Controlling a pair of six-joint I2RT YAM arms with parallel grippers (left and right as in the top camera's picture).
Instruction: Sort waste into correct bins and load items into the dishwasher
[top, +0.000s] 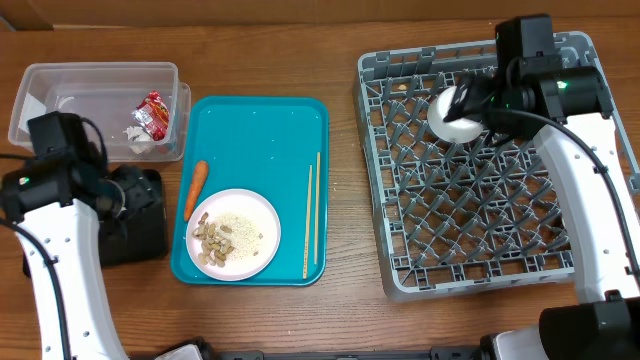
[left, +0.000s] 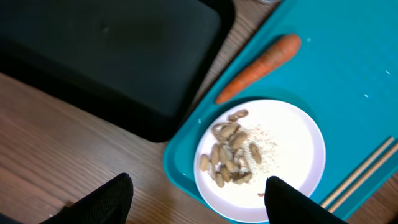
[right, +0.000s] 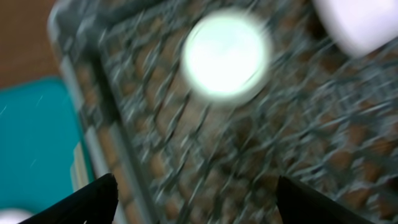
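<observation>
A red wrapper and a white tissue lie in the clear tub. The black tray sits below it, partly under my left arm, and also shows in the left wrist view. An orange carrot, a white plate of rice and nuts, and wooden chopsticks lie on the teal tray. A white cup sits in the grey rack. My left gripper is open and empty over the black tray. My right gripper is open and empty above the rack.
The teal tray lies between the bins and the rack. The right wrist view is blurred; a second white rounded thing shows at its top right. Bare wooden table lies between the tray and the rack.
</observation>
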